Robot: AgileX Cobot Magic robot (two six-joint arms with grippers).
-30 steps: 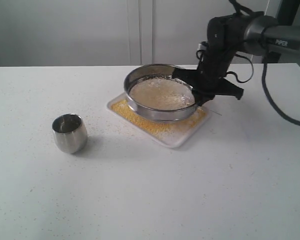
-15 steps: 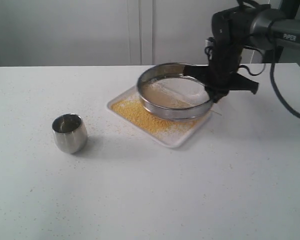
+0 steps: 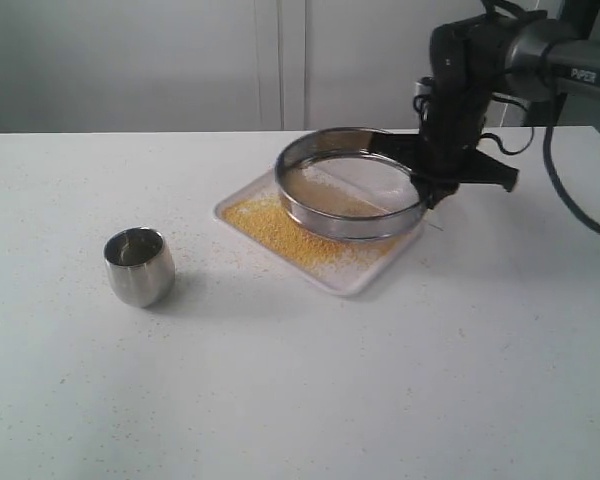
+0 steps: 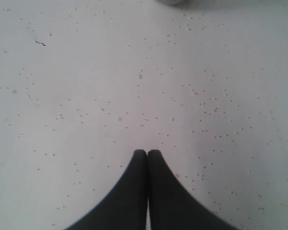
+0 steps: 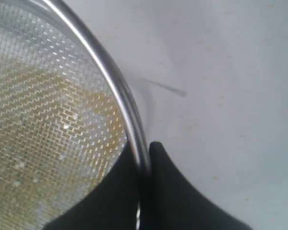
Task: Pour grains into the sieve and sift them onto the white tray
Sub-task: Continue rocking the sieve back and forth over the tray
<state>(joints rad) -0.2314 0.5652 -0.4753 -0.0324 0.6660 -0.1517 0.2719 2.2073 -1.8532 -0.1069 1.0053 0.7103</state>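
Observation:
The steel sieve (image 3: 350, 185) hangs just above the white tray (image 3: 352, 280), over the tray's right part. My right gripper (image 3: 422, 175) is shut on the sieve's rim (image 5: 119, 91), one finger inside the ring and one outside. Through the mesh (image 5: 43, 124) only a few pale specks show, with yellow beneath. Yellow grains (image 3: 270, 228) lie in a layer on the tray, thickest at its left. My left gripper (image 4: 147, 152) is shut on nothing above the speckled table; it does not appear in the exterior view.
A small rounded steel cup (image 3: 139, 265) stands upright on the table at the left, apart from the tray. Stray grains (image 4: 201, 103) dot the white tabletop. The right arm (image 3: 510, 50) and its cable reach in from the upper right.
The sieve has swung to the right over the tray, uncovering the grain layer at the tray's left. The pale heap inside the sieve has thinned. Since half a second ago it has hardly shifted.

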